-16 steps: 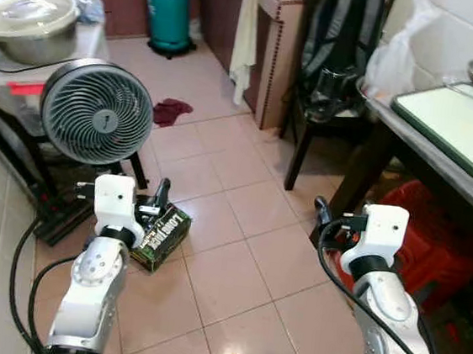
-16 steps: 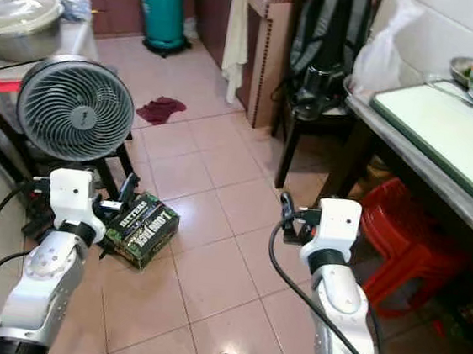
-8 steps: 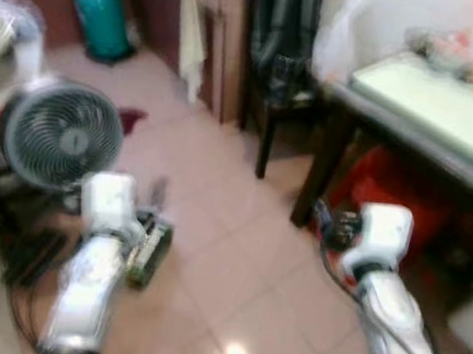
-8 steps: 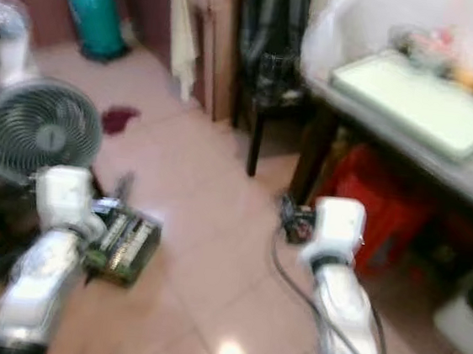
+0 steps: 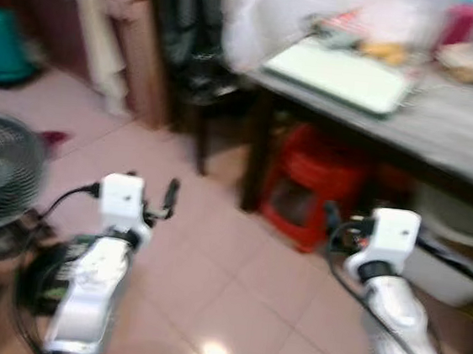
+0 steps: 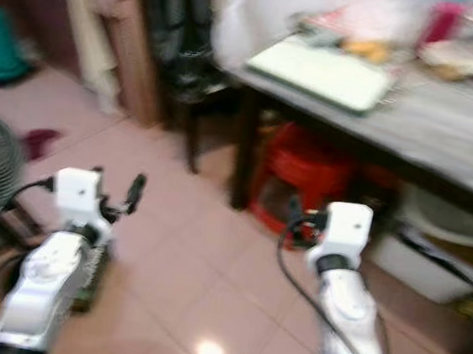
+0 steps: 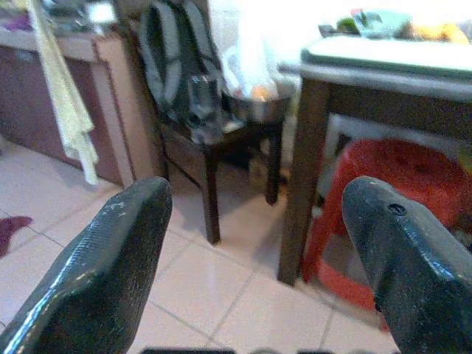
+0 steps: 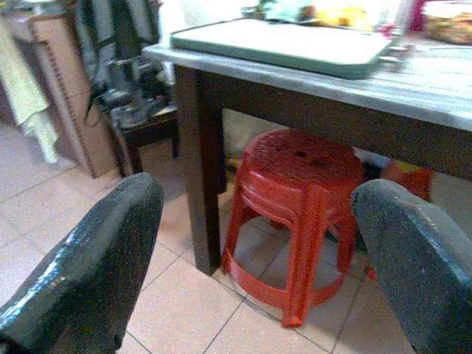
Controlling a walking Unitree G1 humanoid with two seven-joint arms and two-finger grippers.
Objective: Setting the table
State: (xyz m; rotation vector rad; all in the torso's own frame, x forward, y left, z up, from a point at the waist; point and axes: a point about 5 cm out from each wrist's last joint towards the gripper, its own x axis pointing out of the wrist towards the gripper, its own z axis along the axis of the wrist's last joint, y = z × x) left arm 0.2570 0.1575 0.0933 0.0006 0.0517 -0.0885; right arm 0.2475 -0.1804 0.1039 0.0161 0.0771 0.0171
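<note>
On table's [image 8: 310, 85] near corner, green tray [image 8: 284, 44]; under it, red stool [image 8: 295, 206]. Left gripper [image 7: 251, 258] and right gripper [image 8: 258, 258] wide open, empty.

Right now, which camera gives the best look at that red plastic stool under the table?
The right wrist view: the red stool sits sharp and near-whole under the table. The left wrist view cuts it off behind a black finger; both eye views show it small and blurred.
</note>
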